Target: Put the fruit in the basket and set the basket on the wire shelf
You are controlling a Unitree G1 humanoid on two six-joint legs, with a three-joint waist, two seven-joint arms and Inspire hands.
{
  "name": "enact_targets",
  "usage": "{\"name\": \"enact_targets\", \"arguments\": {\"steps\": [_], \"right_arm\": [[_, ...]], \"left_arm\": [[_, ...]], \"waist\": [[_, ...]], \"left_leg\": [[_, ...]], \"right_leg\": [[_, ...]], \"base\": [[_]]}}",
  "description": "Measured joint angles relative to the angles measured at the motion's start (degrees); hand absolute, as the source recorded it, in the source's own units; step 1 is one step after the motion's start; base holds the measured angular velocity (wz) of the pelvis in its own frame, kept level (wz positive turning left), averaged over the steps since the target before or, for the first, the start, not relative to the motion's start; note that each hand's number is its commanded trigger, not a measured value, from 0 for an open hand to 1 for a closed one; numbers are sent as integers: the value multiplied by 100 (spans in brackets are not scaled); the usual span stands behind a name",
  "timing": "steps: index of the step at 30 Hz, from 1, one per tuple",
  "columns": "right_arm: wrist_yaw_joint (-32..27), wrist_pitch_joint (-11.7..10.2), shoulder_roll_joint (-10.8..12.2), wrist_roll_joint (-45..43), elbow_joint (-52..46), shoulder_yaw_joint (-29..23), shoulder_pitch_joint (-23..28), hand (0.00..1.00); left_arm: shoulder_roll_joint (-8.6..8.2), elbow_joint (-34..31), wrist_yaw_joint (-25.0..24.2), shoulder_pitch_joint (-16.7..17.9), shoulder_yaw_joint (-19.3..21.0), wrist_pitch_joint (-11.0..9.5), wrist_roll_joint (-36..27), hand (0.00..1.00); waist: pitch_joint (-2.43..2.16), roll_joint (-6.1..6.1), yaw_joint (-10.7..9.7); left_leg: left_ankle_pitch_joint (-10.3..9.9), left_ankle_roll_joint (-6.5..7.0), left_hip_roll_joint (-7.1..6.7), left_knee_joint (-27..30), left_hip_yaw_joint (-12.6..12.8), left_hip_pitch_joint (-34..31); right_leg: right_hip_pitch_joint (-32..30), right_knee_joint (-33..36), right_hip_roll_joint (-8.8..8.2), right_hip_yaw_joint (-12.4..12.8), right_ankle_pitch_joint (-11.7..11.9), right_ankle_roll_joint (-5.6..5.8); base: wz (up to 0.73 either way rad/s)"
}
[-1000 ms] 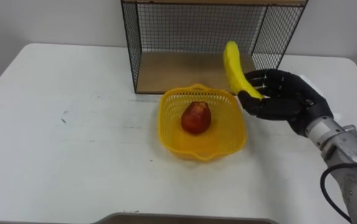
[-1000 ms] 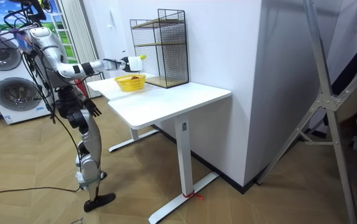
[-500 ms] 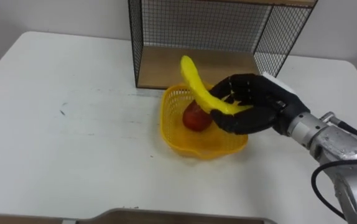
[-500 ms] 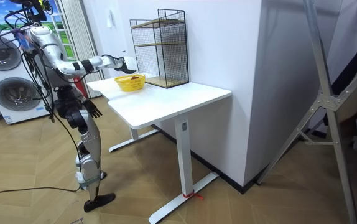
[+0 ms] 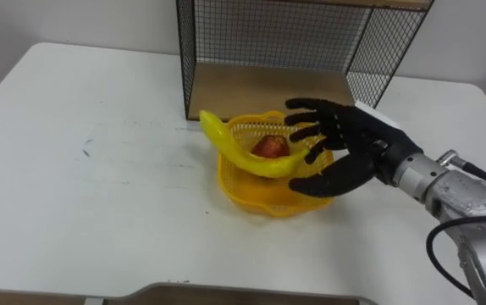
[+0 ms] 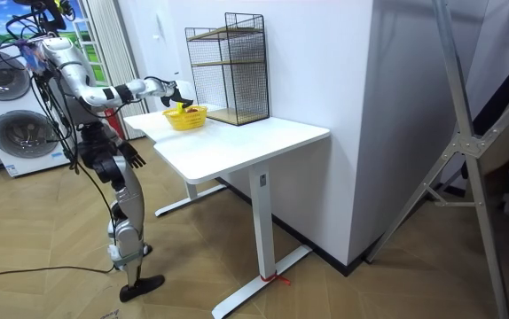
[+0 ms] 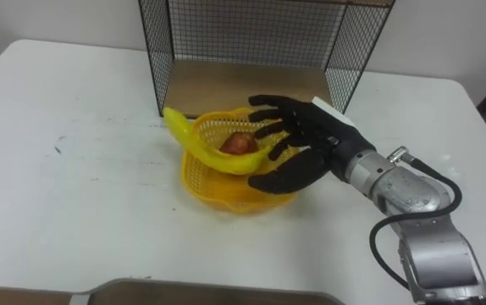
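Observation:
A yellow mesh basket [image 5: 241, 191] stands on the white table [image 5: 91, 203] in front of the wire shelf [image 5: 268, 90]. A red apple [image 5: 268, 146] lies inside it. The banana [image 5: 245, 157] rests slantwise across the basket, its far tip sticking out over the left rim. My black right hand [image 5: 355, 154] hovers open over the basket's right side, fingers spread, fingertips at the banana's near end. In the room view my left hand [image 6: 133, 157] hangs by my side with relaxed fingers.
The shelf is a black wire cage with a wooden floor and a wooden top board, open towards me. I stand at the table's long side at the room view's left, with washing machines [image 6: 19, 124] behind me.
My right hand swung the banana down from upright and leftward over the basket, then its fingers opened; the banana now lies across the basket. The basket and apple stayed put.

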Motion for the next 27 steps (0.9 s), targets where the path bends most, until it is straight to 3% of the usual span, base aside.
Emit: {"name": "enact_targets", "arguments": {"steps": [5, 9, 19, 23, 27], "right_arm": [[0, 0, 0, 10, -84, 0, 2, 0], [0, 0, 0, 8, -147, -7, 2, 0], [0, 7, 0, 8, -273, -15, 2, 0], [-17, 7, 1, 14, -272, -16, 2, 0], [-93, 4, 1, 127, -272, -77, 5, 0]], "left_arm": [[1, 0, 0, 6, 12, -1, -5, 0], [2, 0, 1, 13, 18, -1, -5, 0], [4, -5, 1, 18, 19, -2, -3, 0], [3, -5, 4, 20, 13, -2, 0, 0], [0, -3, 2, 27, 15, -27, -4, 0]], "waist": [[-20, -68, 9], [-3, -120, -2], [7, -99, -2], [39, -24, -1], [5, 91, 2]], "left_leg": [[0, 0, 0, -1, -1, 3], [0, 0, 0, -1, -2, -13], [-1, 1, 0, -1, -3, -15], [-1, 0, 0, -3, -3, -17], [0, 1, 0, -4, -12, 11]], "right_leg": [[14, -4, 0, -8, 0, 0], [24, -5, 1, -13, 0, 0], [22, -7, 1, -13, 0, 0], [17, -8, 2, -14, 1, 0], [20, -11, 2, -23, 1, 0]], "base": [[0], [0], [0], [0], [0]]}}
